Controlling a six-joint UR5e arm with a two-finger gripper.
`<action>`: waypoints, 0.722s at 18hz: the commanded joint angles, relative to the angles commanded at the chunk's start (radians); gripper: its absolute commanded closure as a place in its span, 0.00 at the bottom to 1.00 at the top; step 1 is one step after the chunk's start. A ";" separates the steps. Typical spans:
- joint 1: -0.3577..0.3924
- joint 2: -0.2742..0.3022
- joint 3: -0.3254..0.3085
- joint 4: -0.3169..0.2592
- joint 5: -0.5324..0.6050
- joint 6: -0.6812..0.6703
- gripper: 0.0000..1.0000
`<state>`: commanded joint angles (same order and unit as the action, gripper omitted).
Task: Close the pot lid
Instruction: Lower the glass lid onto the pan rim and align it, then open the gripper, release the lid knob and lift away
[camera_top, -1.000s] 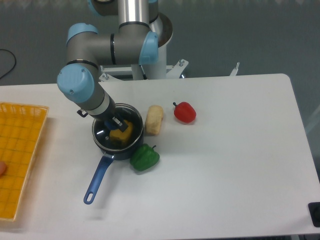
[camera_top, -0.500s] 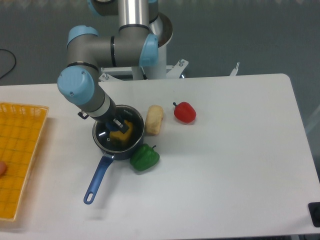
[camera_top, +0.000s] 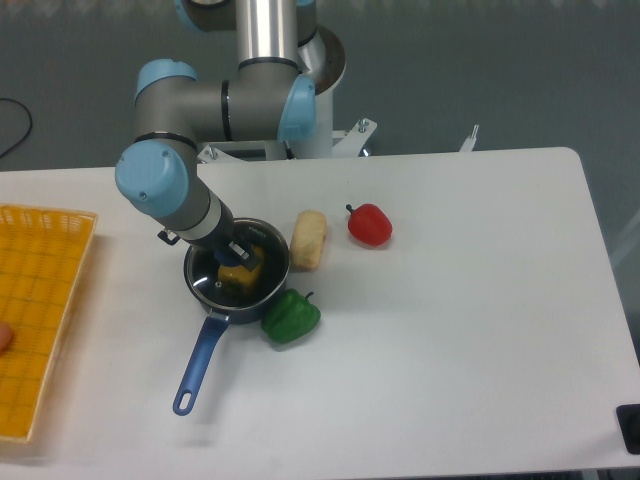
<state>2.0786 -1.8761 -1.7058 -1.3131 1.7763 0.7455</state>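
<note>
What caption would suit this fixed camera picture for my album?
Robot gripper over a lidded black pot holding yellow food, with a green pepper, red pepper and orange tray nearby.

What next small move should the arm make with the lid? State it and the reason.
Probably let go of the blue knob and lift straight up. The lid already appears to lie over the pot, whose yellow food shows through the glass. The gripper is still at the knob; whether its jaws are shut is unclear.

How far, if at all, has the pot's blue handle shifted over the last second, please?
Yes: the handle end has swung slightly right and toward the table's near edge, closer to the green pepper.
</note>
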 joint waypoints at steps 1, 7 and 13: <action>0.000 -0.002 -0.002 0.000 0.008 -0.003 0.00; 0.009 0.008 0.014 -0.003 0.006 0.006 0.00; 0.028 0.015 0.066 -0.040 -0.009 0.012 0.00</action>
<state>2.1061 -1.8607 -1.6400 -1.3528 1.7672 0.7578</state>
